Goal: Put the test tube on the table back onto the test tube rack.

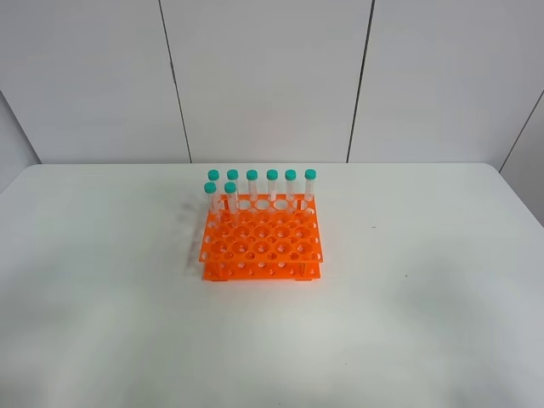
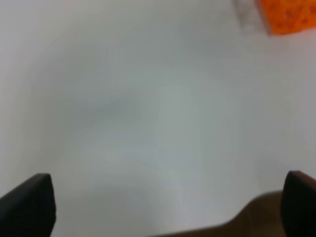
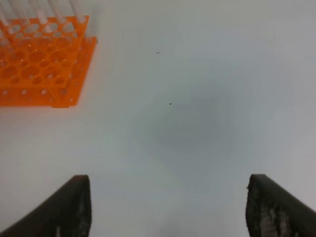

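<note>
The orange test tube rack (image 1: pixel 261 246) stands in the middle of the white table (image 1: pixel 408 323). Several clear test tubes with teal caps (image 1: pixel 272 183) stand upright in its two back rows. No test tube lies on the table in any view. My left gripper (image 2: pixel 165 200) is open and empty over bare table, with a corner of the rack (image 2: pixel 287 17) far from it. My right gripper (image 3: pixel 168 200) is open and empty over bare table, to the right of the rack (image 3: pixel 42 64). Neither gripper shows in the exterior high view.
A pale grey panelled wall (image 1: pixel 263 76) runs behind the table's far edge. White tabletop lies on all sides of the rack. Two tiny dark specks (image 3: pixel 170 103) mark the table to the rack's right.
</note>
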{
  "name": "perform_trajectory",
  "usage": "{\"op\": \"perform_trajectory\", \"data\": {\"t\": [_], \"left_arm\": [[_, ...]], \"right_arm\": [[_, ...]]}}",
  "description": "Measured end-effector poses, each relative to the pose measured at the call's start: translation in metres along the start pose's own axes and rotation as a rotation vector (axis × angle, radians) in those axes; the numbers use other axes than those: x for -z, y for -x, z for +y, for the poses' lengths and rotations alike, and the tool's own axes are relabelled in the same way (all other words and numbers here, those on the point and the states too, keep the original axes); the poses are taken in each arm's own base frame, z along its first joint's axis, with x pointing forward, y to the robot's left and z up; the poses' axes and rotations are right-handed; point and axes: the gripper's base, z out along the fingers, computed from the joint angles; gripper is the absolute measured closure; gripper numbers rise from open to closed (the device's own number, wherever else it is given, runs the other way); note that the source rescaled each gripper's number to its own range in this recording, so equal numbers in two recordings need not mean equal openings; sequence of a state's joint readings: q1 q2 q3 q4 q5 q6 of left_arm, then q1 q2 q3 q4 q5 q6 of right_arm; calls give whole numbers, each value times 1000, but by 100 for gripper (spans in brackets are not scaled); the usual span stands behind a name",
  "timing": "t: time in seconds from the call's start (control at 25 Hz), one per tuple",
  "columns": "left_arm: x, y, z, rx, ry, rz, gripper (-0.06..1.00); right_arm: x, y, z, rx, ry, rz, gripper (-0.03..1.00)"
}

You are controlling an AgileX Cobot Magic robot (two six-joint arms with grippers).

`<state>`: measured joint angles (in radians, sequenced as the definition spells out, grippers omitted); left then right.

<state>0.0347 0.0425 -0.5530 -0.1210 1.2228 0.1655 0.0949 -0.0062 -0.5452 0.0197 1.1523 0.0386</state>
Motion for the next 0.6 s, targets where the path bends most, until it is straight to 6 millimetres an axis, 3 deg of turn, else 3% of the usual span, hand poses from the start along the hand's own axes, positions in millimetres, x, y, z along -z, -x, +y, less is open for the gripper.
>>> {"op": "perform_trajectory", "data": {"t": [0.6], "left_arm": [[6, -4, -5, -61, -38, -53, -5]], "right_arm": [[0, 0, 0, 0, 0, 0, 17]]}}
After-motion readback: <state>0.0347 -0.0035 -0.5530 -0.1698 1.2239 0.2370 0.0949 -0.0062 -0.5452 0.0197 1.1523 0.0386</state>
